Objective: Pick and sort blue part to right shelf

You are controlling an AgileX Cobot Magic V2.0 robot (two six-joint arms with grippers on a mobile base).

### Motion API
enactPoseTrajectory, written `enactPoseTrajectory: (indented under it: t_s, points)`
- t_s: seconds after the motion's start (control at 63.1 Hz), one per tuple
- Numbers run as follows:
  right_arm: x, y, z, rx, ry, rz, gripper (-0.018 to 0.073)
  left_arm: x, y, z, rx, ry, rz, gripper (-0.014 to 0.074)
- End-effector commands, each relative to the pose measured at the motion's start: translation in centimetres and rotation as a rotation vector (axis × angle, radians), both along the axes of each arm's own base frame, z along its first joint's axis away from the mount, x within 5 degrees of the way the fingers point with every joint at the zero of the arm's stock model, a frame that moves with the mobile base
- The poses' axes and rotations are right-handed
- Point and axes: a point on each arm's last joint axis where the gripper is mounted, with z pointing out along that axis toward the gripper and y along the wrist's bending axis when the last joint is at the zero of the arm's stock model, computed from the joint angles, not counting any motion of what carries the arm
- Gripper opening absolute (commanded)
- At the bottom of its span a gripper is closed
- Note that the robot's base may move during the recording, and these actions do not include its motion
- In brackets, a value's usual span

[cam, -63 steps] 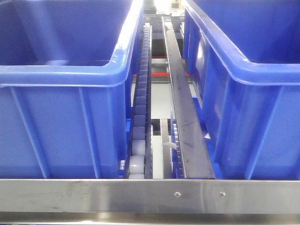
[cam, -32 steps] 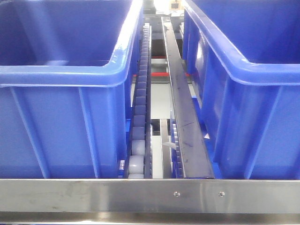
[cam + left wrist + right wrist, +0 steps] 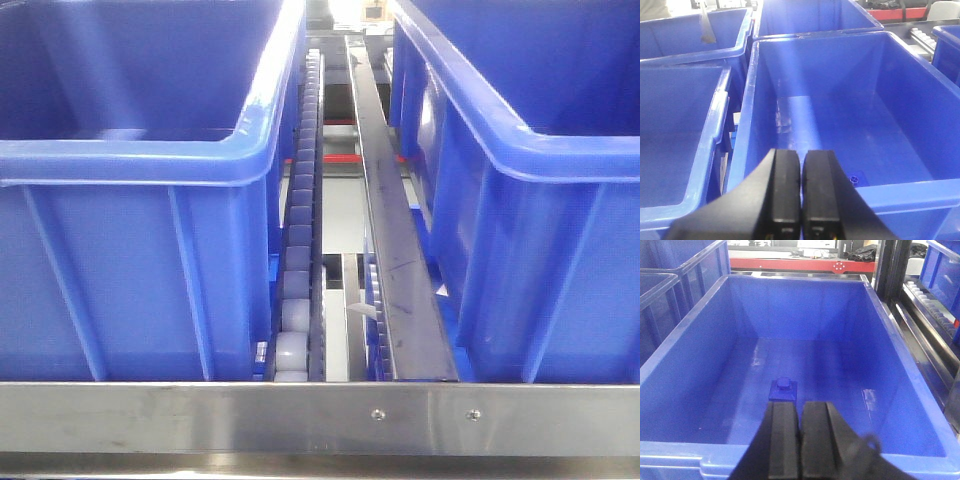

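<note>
Since the blue part lies on the floor of the bin directly ahead of and below your right claw, that arm is the one placed for the reach; the move turns on going forward and down, almost straight along the claw's own line. You see the part from above: a squat square block with its small round cap facing up, so no long axis shows, and its flat sides sit roughly square to the bin walls. It stands well clear of all four walls, near the middle of the floor and toward the near end.

Your right claw is closed, its two black fingers pressed together with nothing between them, so you will have to spread them before descending. Your left claw is likewise closed and empty, hanging over a different bin; a small dark blue object shows at that bin's near edge, too small to identify.

The floor looks smooth and glossy, so expect the part to slide if nudged. The front view shows the right shelf with its steel rail, roller lane and two bins, neither arm in sight.
</note>
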Motion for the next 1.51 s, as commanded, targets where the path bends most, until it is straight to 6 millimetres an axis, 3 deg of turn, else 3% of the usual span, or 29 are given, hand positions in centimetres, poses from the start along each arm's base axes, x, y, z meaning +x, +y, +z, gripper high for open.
enactPoseTrajectory:
  t_s: [0.0,0.238,0.396,0.903,1.49]
  points:
    - [-0.1,0.0,1.6,-0.025,-0.107,0.001,0.0032,0.0,-0.1,1.4,-0.004,-0.091,-0.004,0.0125]
    - [-0.1,0.0,1.6,-0.025,-0.107,0.001,0.0032,0.0,-0.1,1.3,-0.005,-0.088,-0.006,0.0125]
    - [-0.1,0.0,1.6,-0.025,-0.107,0.001,0.0032,0.9,-0.5,-0.3,-0.014,-0.096,0.009,0.0125]
    - [-0.1,0.0,1.6,-0.025,-0.107,0.001,0.0032,5.3,-1.3,-11.5,-0.136,-0.231,0.08,0.0125]
    - [-0.1,0.0,1.6,-0.025,-0.107,0.001,0.0032,5.3,-1.2,-11.7,-0.14,-0.206,0.083,0.0125]
